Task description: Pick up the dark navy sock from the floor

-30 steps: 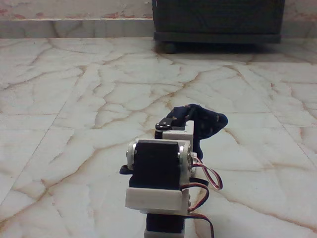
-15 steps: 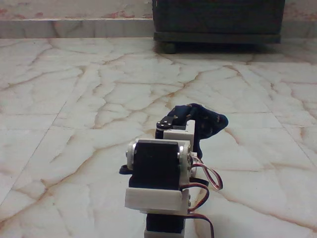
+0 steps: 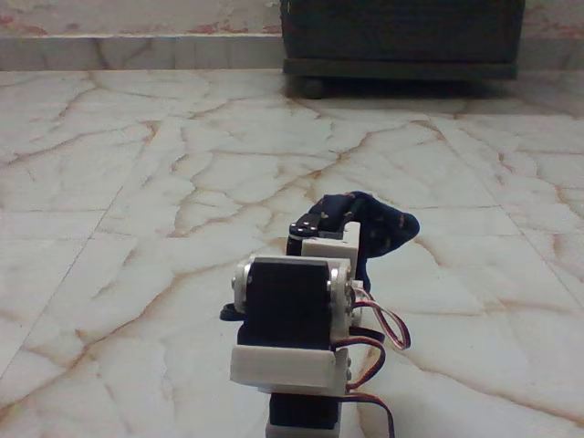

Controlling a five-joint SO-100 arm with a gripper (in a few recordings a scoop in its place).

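The dark navy sock (image 3: 388, 226) is bunched into a hump just beyond the arm's wrist. Its top is raised above the floor (image 3: 137, 182) and its right end droops toward the tiles. My gripper (image 3: 354, 212) reaches forward from the white and black wrist block (image 3: 290, 306) into the sock. The fabric drapes over it as if pinched, and the wrist and the sock hide the fingertips. A small dark bit (image 3: 228, 312) shows on the floor left of the wrist; I cannot tell what it is.
A dark cabinet on small feet (image 3: 401, 41) stands at the back against a low wall skirting (image 3: 137, 50). Red and white servo cables (image 3: 388, 333) loop out on the arm's right side. Glossy veined tiles spread to the left and right.
Almost nothing differs. The wrist and the sock's hump have stayed in place, and the sock keeps the same shape.
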